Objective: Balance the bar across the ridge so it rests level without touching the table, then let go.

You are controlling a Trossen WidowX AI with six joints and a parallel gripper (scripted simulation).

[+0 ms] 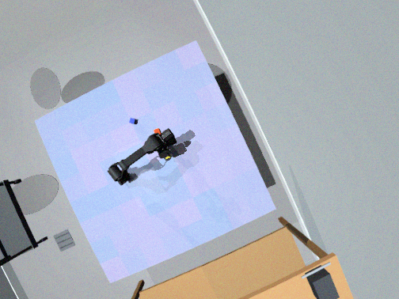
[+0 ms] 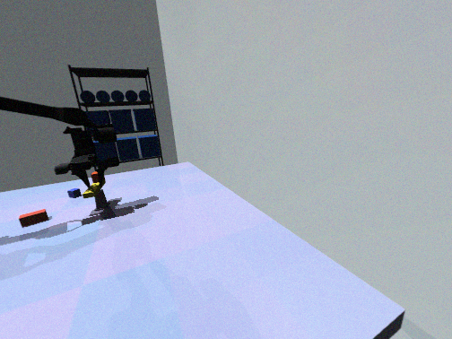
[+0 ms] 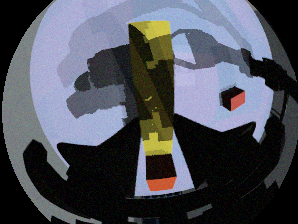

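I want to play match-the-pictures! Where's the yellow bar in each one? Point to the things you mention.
Top: the yellow bar [image 1: 168, 157] [image 2: 92, 190] [image 3: 155, 82] is a tiny bit, left of the middle.
Exterior: on the left, a little below halfway up.
Wrist: a long strip near the middle, reaching toward the top.
Shared landmark: its orange end [image 1: 157, 131] [image 2: 94, 176] [image 3: 161, 183].
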